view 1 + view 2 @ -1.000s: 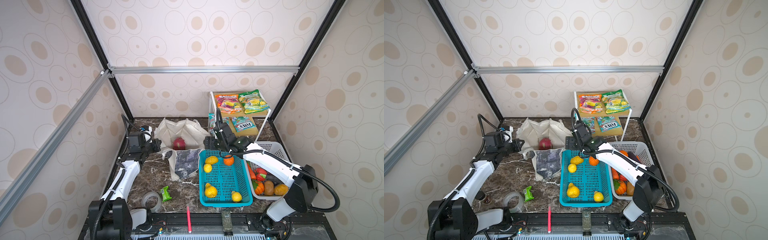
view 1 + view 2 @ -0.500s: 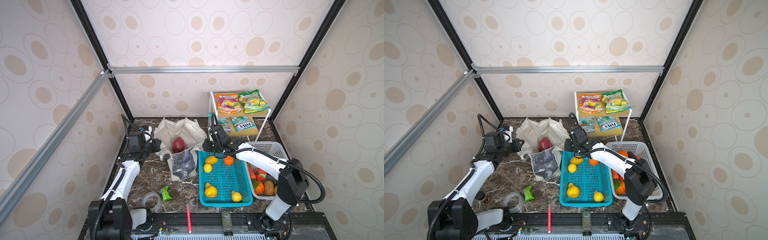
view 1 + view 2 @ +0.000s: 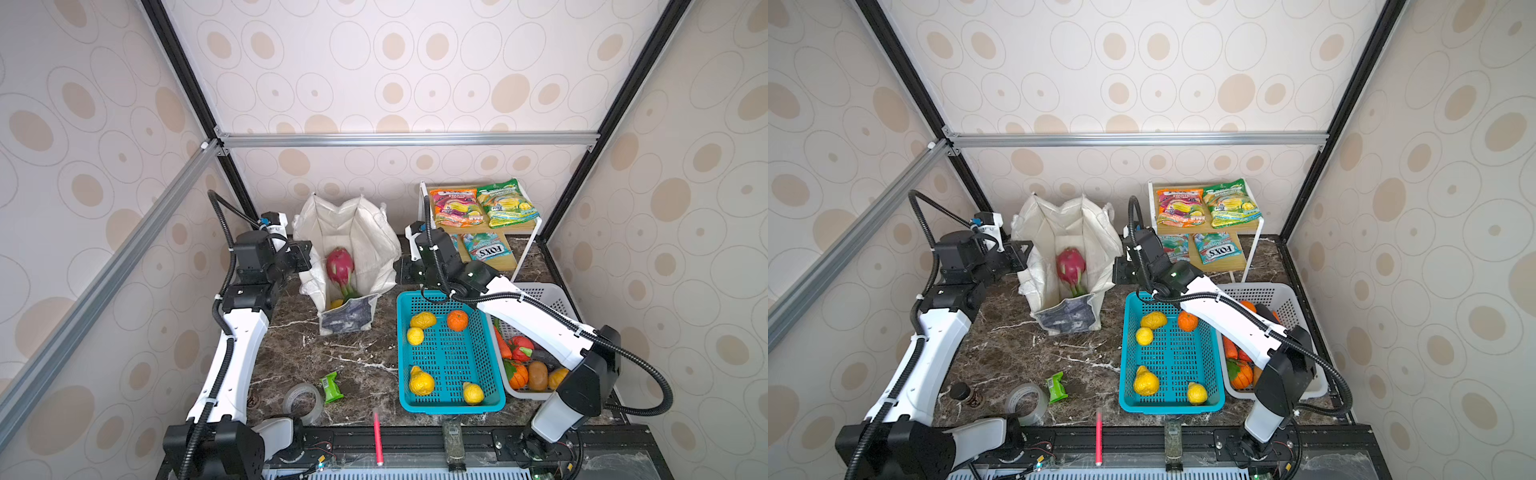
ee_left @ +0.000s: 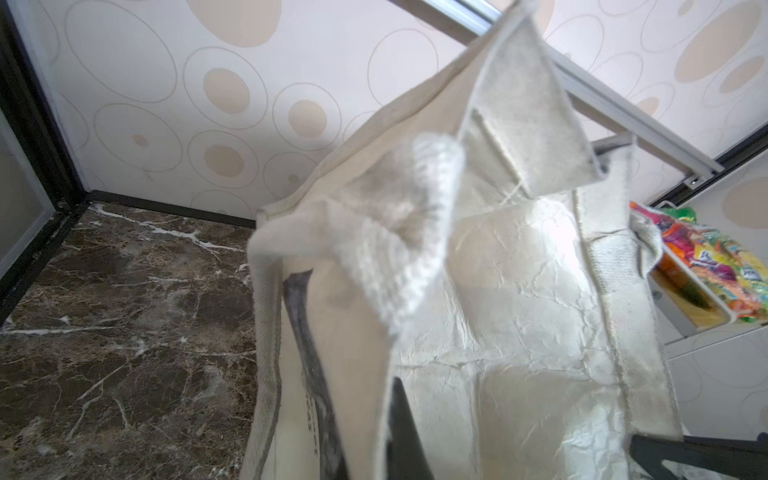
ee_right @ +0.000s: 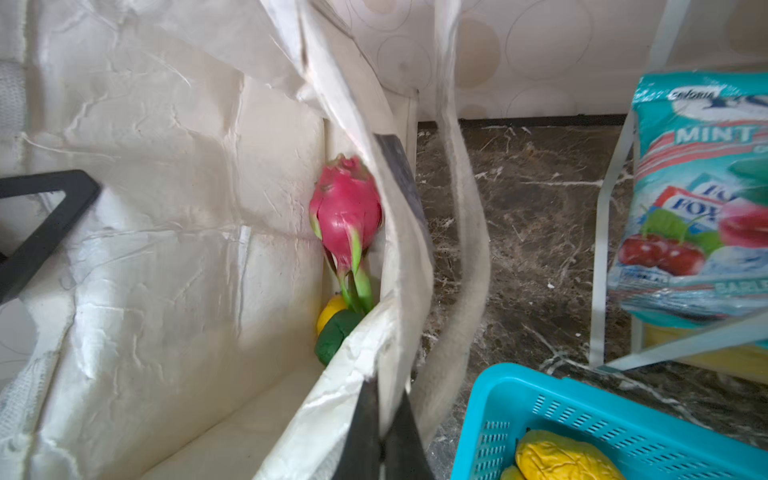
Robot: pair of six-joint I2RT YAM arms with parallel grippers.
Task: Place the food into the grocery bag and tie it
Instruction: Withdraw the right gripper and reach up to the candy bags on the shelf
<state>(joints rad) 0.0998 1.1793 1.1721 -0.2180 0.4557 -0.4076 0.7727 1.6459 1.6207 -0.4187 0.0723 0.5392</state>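
Top views both show the grocery bag [image 3: 365, 237] standing open at the back of the tabletop [image 3: 316, 353], between the two arms. A dragon fruit [image 3: 340, 266] lies inside it. The left gripper [image 3: 308, 254] is at one side wall of the bag and the right gripper [image 3: 402, 272] at the opposite wall. From up here I cannot tell how the jaws stand. Yellow fruit and an orange sit in the teal basket [image 3: 451, 408], more produce fills the white basket [image 3: 555, 293], and snack packets [image 3: 482, 205] lie on the shelf [image 3: 528, 245], all outside the bag.

Left wrist view: the left jaws are together on the bag's cream wall, with a strap handle bunched above them.

Right wrist view: the right jaws are pinched together on the bag's rim. Inside, the dragon fruit leans in a corner, with a dark green fruit [image 5: 332, 336] and a yellow fruit [image 5: 330, 309] beneath it. A strap handle [image 5: 461, 232] hangs loose outside.

As I judge it, loading is partly done, with three pieces in. How many more belong there I cannot tell. The tying is not yet begun.
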